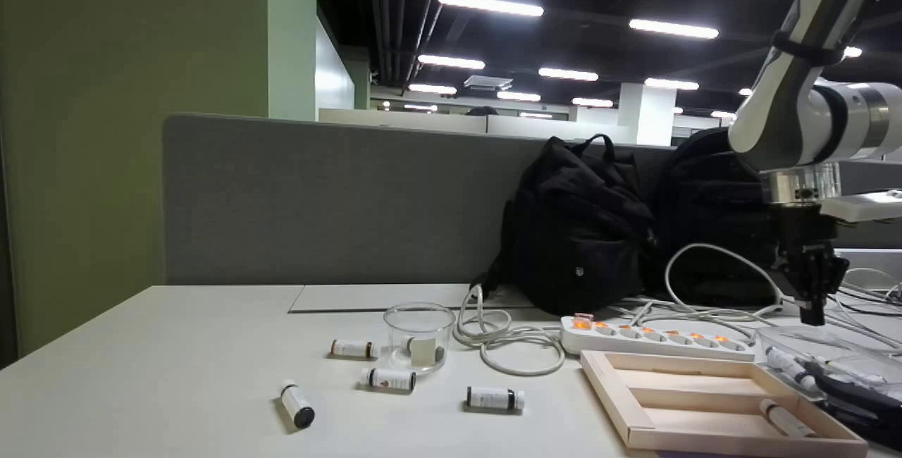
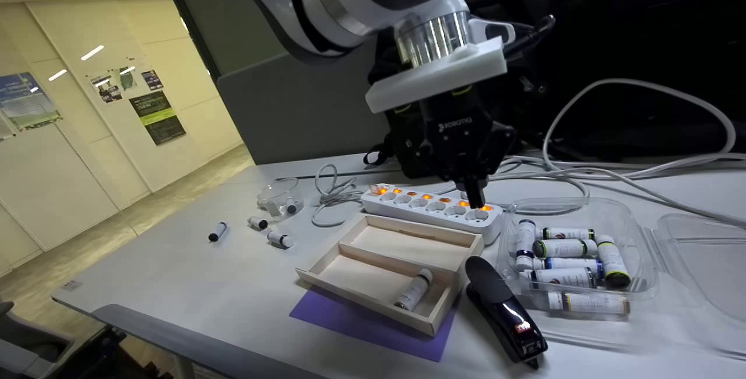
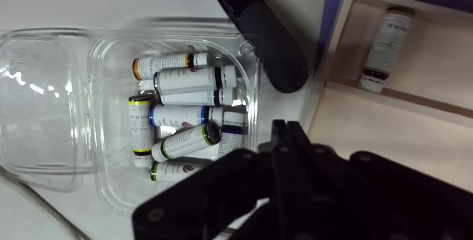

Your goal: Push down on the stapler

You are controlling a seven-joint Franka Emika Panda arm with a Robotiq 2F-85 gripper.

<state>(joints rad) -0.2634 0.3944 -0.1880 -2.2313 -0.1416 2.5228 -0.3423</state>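
White arm, black Robotiq-lettered hand.

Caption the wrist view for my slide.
Pincer shut and apart from the black stapler, which lies between an open clear container of small bottles and a wooden tray.

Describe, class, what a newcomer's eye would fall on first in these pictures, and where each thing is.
Probably the robot arm, large at the top of an exterior view, its closed gripper hanging above the white desk. Next, perhaps, the power strip with orange lights, beyond the wooden tray in both exterior views. Then the glossy black stapler, lying between that tray and the clear plastic box of bottles.
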